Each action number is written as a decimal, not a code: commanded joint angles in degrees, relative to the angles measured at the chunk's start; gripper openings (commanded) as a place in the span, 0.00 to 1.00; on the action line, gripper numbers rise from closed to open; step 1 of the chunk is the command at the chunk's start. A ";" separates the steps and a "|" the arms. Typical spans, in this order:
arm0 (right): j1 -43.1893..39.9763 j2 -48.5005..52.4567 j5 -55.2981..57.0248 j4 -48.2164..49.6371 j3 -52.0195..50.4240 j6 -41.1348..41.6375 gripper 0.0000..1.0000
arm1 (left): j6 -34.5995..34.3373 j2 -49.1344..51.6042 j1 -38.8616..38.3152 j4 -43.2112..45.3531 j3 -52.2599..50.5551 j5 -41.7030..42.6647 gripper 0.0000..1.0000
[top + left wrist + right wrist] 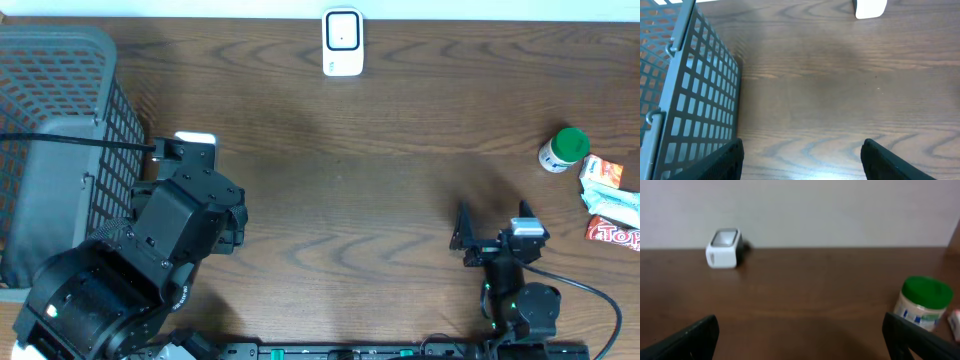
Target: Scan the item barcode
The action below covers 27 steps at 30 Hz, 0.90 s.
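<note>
Nothing picked yet. Left gripper [802, 152] wide, empty, beside basket [690, 100]. Right gripper [800, 330] wide, empty, aimed toward green-lidded jar [922, 302] near right edge of desk [380, 200], likely the first item. Scanner [342, 42] sits far-centre, probably reachable by both.

One white scanner [342, 42] ahead of both tools, one grey mesh basket [60, 60] beside the left tool [802, 152], one green-lidded jar [563, 150] and about three packets [612, 205] right of the right tool [800, 335].

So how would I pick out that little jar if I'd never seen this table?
Look at the brown wooden table and follow it to its right edge, where a few small items cluster. The jar sits at the cluster's far-left corner, beside flat white and red packets. It alone is round, with a white body and a bright green lid.
</note>
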 commanded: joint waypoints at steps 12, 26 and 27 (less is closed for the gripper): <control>0.61 -0.28 0.48 -0.17 -0.09 0.57 0.99 | -0.72 0.07 0.20 -0.24 0.55 -0.76 0.75; 0.61 -0.28 0.48 -0.17 -0.09 0.57 0.99 | -0.70 0.07 0.00 1.05 0.00 -2.05 0.75; 0.61 -0.28 0.48 -0.17 -0.09 0.57 0.99 | -0.70 0.04 0.28 2.71 -0.90 -3.63 0.75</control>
